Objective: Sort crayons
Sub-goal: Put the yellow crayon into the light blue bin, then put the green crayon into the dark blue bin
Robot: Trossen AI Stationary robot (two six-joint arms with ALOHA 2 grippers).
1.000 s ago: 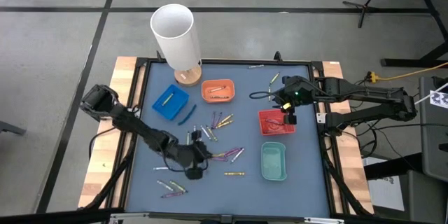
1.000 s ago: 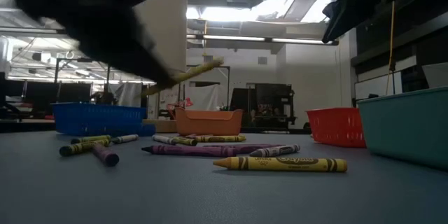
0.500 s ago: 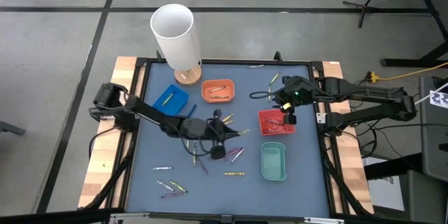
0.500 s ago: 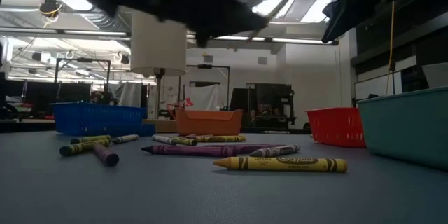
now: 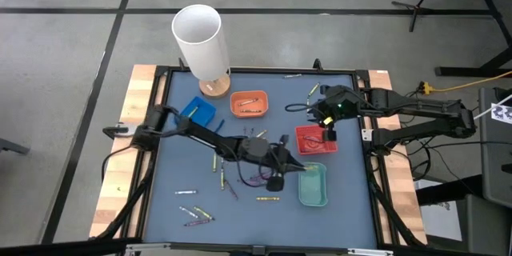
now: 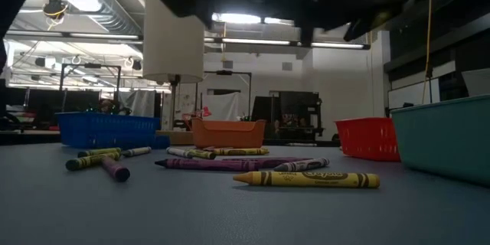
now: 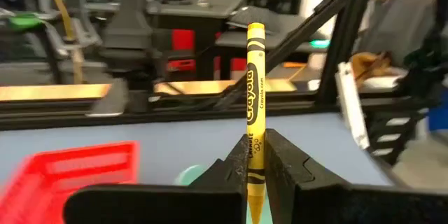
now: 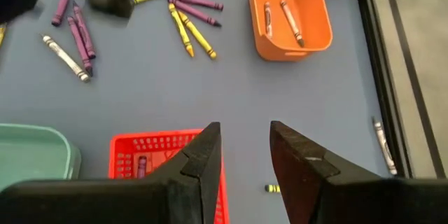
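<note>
My left gripper [image 5: 296,166] reaches across the table's middle to the far-left corner of the green tray [image 5: 313,185]. It is shut on a yellow crayon [image 7: 255,91]. My right gripper [image 8: 245,155] is open and empty above the red tray [image 5: 314,139], which holds a crayon [image 8: 142,166]. Several yellow, purple and pale crayons lie flat on the blue mat [image 5: 256,178], and they also show in the low view [image 6: 306,178]. Two crayons lie in the orange tray [image 8: 287,17]. My left gripper pinches the yellow crayon between its two fingers near the pointed end [image 7: 256,138]. The crayon lies along the fingers, and its flat end [image 7: 256,29] sticks out past the fingertips. The fingers are about level and point toward the table's right edge. The crayon is lifted clear of the table.
A blue tray [image 5: 196,116] and an orange tray [image 5: 249,102] stand at the far side. A tall white cylinder [image 5: 200,40] on a wooden base stands at the far left. A black frame [image 5: 368,128] runs round the mat. More crayons lie near the front left [image 5: 196,212].
My left gripper has gone toward the table's right edge, from the near-left middle to beside the green tray. It has carried the yellow crayon clear of the table.
</note>
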